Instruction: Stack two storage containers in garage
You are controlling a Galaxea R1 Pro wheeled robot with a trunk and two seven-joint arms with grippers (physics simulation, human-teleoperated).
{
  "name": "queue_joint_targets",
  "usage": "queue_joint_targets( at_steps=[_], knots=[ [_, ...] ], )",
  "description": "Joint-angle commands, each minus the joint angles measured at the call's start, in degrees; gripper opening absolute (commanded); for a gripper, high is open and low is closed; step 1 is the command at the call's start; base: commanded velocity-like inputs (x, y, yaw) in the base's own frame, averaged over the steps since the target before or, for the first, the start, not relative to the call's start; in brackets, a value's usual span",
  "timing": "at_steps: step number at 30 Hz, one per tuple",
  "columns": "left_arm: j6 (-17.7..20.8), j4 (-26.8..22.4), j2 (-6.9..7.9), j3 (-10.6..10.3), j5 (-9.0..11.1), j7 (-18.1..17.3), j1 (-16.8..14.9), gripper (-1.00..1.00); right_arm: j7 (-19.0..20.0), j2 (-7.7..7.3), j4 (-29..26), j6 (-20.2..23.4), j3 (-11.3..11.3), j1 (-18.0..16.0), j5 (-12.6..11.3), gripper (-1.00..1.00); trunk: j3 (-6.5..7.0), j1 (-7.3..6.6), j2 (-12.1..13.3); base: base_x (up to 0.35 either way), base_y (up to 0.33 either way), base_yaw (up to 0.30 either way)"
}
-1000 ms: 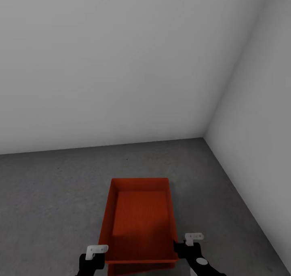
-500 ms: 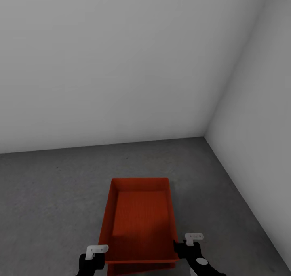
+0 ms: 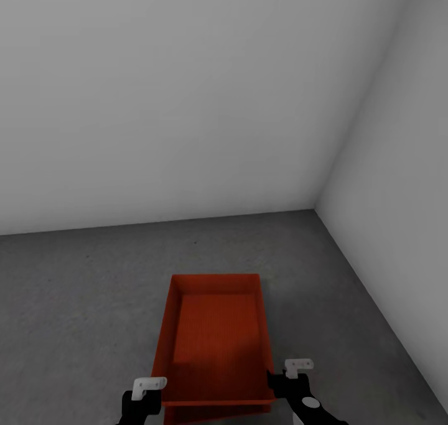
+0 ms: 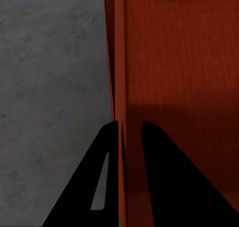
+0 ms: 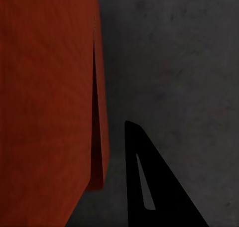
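Note:
One orange-red storage container sits on the dark grey concrete floor (image 3: pixel 74 300) and I hold another above it, near a corner of the garage. The upper container (image 3: pixel 218 331) is open-topped with a ribbed bottom. The lower container (image 3: pixel 205 414) peeks out under its near edge. My left gripper (image 3: pixel 155 392) straddles the upper bin's left wall (image 4: pixel 120 62); the outer finger (image 4: pixel 99 177) lies against it and the inner one stands a little off. My right gripper (image 3: pixel 275 381) is at the right wall. Its visible finger (image 5: pixel 149 187) stands clear of the wall (image 5: pixel 99 137), and its other finger is hidden by the bin.
Plain pale grey walls (image 3: pixel 186 101) meet in a corner (image 3: pixel 314 210) ahead on the right. Bare concrete runs to the left (image 4: pixel 50 87) and right (image 5: pixel 174 62) of the bins.

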Motion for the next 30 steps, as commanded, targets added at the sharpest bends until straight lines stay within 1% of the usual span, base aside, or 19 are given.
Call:
queue_joint_targets(
  at_steps=[1,4,16,22,30],
  knots=[
    [-0.2,-0.1,0.04,1.0,0.6,0.5,0.0,-1.0,-0.6,-0.83,0.1,-0.2,-0.4,0.0,0.0,-1.0,-0.22,0.22,-0.4,0.0,0.0,0.0],
    [-0.2,-0.1,0.04,1.0,0.6,0.5,0.0,-1.0,-0.6,-0.83,0.1,-0.2,-0.4,0.0,0.0,-1.0,-0.76,0.88,-1.6,0.0,0.0,0.0],
    [-0.2,-0.1,0.04,1.0,0.6,0.5,0.0,-1.0,-0.6,-0.83,0.1,-0.2,-0.4,0.0,0.0,-1.0,-0.87,0.88,-1.6,0.0,0.0,0.0],
    [-0.2,-0.1,0.04,1.0,0.6,0.5,0.0,-1.0,-0.6,-0.83,0.1,-0.2,-0.4,0.0,0.0,-1.0,-1.32,0.88,-1.6,0.0,0.0,0.023],
    [-0.2,-0.1,0.04,1.0,0.6,0.5,0.0,-1.0,-0.6,-0.83,0.1,-0.2,-0.4,0.0,0.0,-1.0,-2.01,0.88,-1.6,0.0,0.0,0.08]
  ],
)
